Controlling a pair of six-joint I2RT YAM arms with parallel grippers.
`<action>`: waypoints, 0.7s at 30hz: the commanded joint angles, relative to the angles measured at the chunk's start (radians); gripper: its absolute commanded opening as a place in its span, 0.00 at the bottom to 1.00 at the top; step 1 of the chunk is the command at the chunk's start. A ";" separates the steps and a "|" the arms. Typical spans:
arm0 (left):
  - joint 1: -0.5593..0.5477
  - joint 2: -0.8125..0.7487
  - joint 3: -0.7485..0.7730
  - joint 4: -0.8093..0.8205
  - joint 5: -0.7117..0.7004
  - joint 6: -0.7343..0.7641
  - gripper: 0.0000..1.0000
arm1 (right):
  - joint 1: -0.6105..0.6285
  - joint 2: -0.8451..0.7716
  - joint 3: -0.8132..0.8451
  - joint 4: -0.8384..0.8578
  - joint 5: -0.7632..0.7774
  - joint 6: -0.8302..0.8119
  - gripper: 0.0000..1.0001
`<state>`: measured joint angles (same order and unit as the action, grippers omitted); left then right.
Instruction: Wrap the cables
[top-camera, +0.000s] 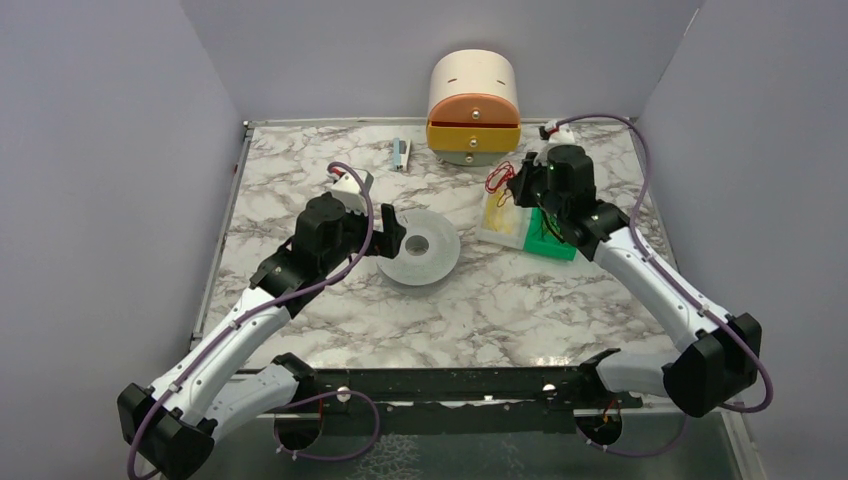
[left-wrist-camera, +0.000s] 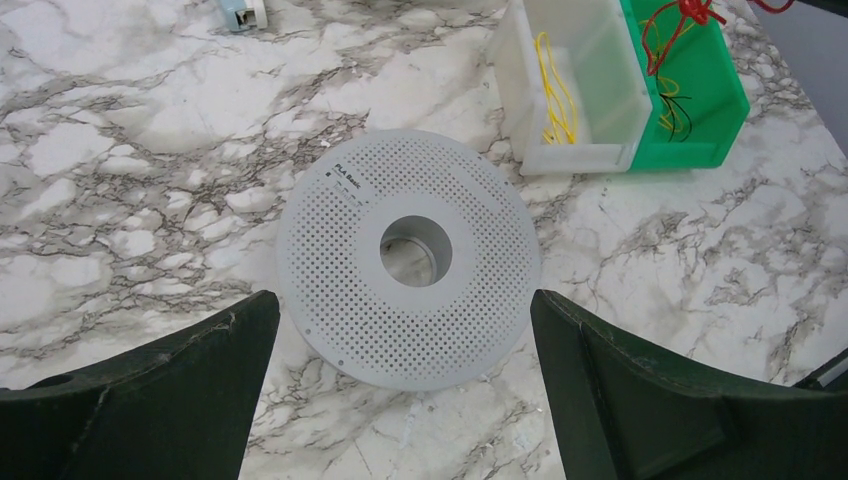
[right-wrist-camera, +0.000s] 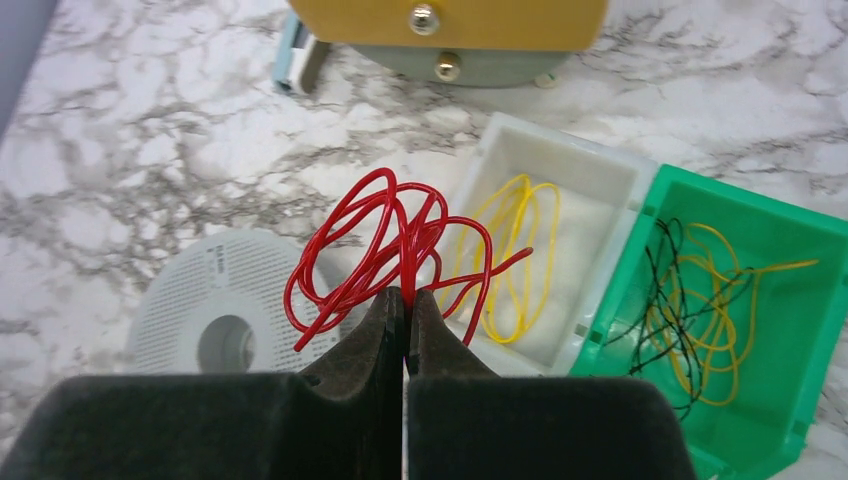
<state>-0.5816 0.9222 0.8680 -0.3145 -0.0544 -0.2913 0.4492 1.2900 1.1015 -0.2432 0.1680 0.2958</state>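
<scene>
Fingers (right-wrist-camera: 385, 325) of right gripper (right-wrist-camera: 405, 296) pinched on the cables (right-wrist-camera: 408, 248).
Red tangle loops just beyond tips; left gripper (left-wrist-camera: 402, 302) spread open above spool (left-wrist-camera: 330, 262).

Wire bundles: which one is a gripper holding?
The red cables, pinched in the right gripper; the yellow wires lie in the white bin and green bin.

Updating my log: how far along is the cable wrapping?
Done: the right tool is shut on the thin, curly red wire bundle, holding it up. In hand: the open left tool hovers over the grey perforated spool lying flat on the marble table. Left: nothing is wound on the spool, and the red bundle is still to be wrapped.
</scene>
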 joint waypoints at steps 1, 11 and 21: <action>0.008 0.004 -0.017 0.043 0.069 0.001 0.99 | -0.006 -0.088 -0.031 0.072 -0.196 0.017 0.01; 0.008 0.036 -0.020 0.125 0.213 -0.040 0.99 | -0.006 -0.231 -0.110 0.243 -0.701 -0.021 0.01; 0.007 0.020 -0.102 0.448 0.431 -0.310 0.99 | -0.006 -0.278 -0.142 0.472 -1.093 0.084 0.01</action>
<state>-0.5777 0.9619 0.7944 -0.0731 0.2329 -0.4503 0.4477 1.0409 0.9733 0.0681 -0.7162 0.3115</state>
